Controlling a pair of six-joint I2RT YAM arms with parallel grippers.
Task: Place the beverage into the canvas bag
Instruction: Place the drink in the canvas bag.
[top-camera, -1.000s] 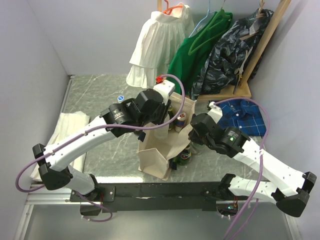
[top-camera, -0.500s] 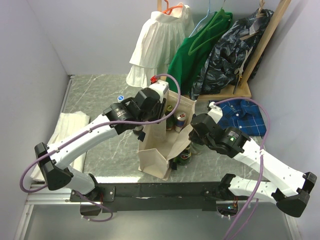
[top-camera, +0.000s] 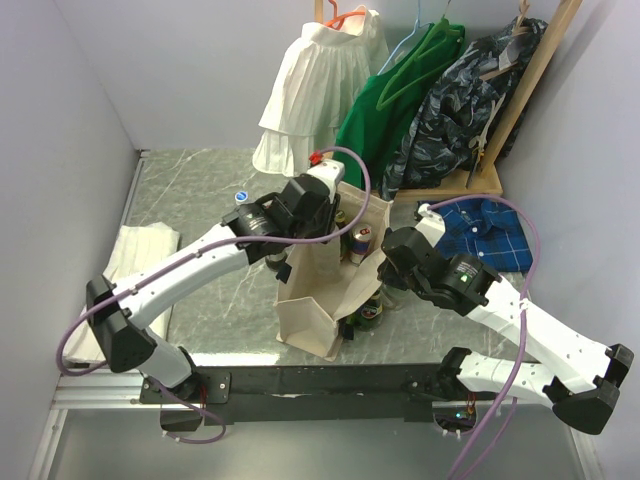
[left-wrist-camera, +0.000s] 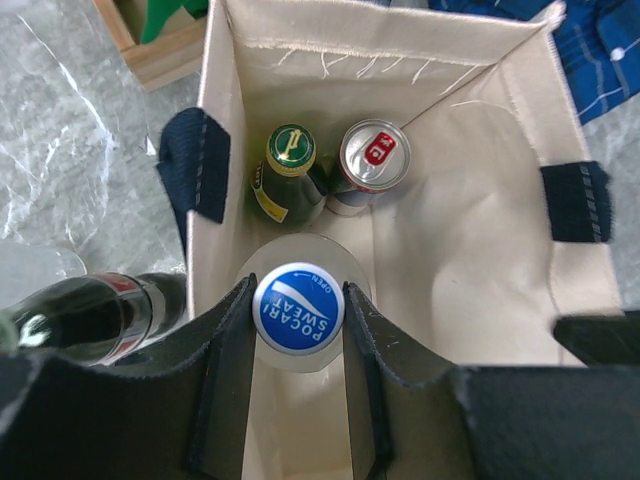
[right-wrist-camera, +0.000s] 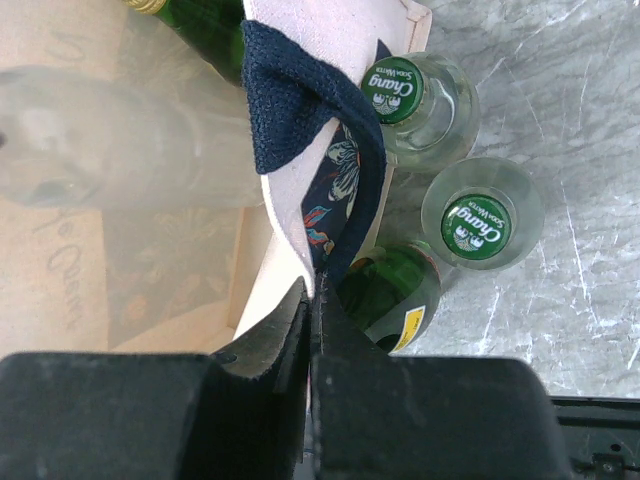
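**Cream canvas, blue cap: bottle held in tote's open mouth**

The blue-capped bottle (left-wrist-camera: 298, 308) hangs upright in the open top of the canvas bag (top-camera: 312, 310), with the left gripper (left-wrist-camera: 296, 300) clamped on either side of its cap. The bag stands mid-table between the arms. A green bottle (left-wrist-camera: 289, 172) and a red-topped can (left-wrist-camera: 373, 160) sit side by side at its far wall. The right gripper (right-wrist-camera: 310, 305) is pinched shut on the bag's right rim, beside a navy handle (right-wrist-camera: 295, 90) — green-capped bottles (right-wrist-camera: 480, 222) stand just outside.

Marble table (top-camera: 200, 180) carries canvas bag (top-camera: 310, 315), bottles (right-wrist-camera: 482, 215) — also cloth (top-camera: 135, 255), shirt (top-camera: 490, 230).
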